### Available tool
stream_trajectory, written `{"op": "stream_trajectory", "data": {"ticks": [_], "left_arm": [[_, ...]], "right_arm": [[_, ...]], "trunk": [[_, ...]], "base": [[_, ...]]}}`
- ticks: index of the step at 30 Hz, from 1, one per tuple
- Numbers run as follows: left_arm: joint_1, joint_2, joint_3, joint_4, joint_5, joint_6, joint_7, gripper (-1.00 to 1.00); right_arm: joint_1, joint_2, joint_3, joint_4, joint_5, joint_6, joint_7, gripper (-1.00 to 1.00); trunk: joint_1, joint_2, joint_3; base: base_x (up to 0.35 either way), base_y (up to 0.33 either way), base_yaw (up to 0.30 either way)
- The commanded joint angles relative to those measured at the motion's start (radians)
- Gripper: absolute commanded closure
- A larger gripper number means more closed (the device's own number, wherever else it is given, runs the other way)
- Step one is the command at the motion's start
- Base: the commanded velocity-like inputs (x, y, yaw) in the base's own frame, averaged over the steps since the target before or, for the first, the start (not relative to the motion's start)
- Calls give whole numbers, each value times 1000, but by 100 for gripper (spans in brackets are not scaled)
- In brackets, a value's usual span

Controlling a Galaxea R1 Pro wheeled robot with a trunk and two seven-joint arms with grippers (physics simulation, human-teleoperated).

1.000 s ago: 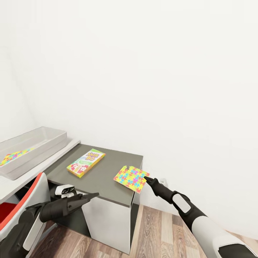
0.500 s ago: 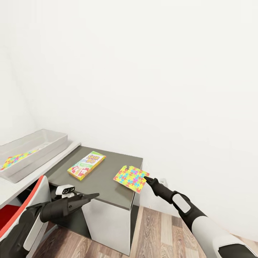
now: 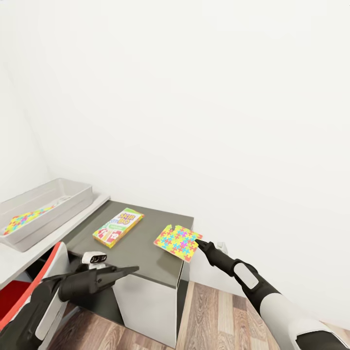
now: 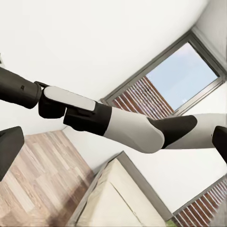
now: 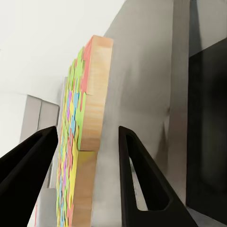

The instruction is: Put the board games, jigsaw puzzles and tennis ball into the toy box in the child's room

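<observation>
1. The room has plain white walls and a wood-plank floor [image 3: 218,316]; the left wrist view shows a window [image 4: 182,75] with a brick wall beyond it.
2. The long pale grey desk [image 3: 29,253] runs toward 9 o'clock and joins a lower dark grey side unit [image 3: 141,245].
3. On the pale top sits the shallow light grey toy box [image 3: 73,194], with one multicoloured jigsaw puzzle sheet [image 3: 24,218] lying inside.
4. A yellow-green board game box [image 3: 118,227] lies flat on the dark unit.
5. At 3 o'clock from it, a second multicoloured jigsaw puzzle [image 3: 178,241] is held in the air over the unit's edge.
6. The right tool [image 3: 198,243] holds this puzzle by its edge, between its fingers.
7. The left tool [image 3: 129,268] hovers low before the unit; I cannot tell whether it is open.
8. A red and white chair [image 3: 34,287] stands at 8 o'clock.
</observation>
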Motion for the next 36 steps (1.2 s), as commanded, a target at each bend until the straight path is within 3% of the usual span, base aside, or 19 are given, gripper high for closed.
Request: {"op": "stream_trajectory", "data": {"ticks": [1,9,36], "left_arm": [[-2,0,-12,-3,-2,18,-3,-100],[-4,-4,-57,-15,-10,31,-3,-100],[-5,-2,-61,-16,-13,33,-3,-100]], "right_arm": [[-1,-1,4,0,-7,3,0,100],[-1,-1,5,0,-7,3,0,100],[7,-4,3,-11,-7,2,9,100]], "trunk": [[-4,7,2],[-35,63,27],[-138,252,112]], "base": [[0,0,0],[-43,0,0],[-45,0,0]]}}
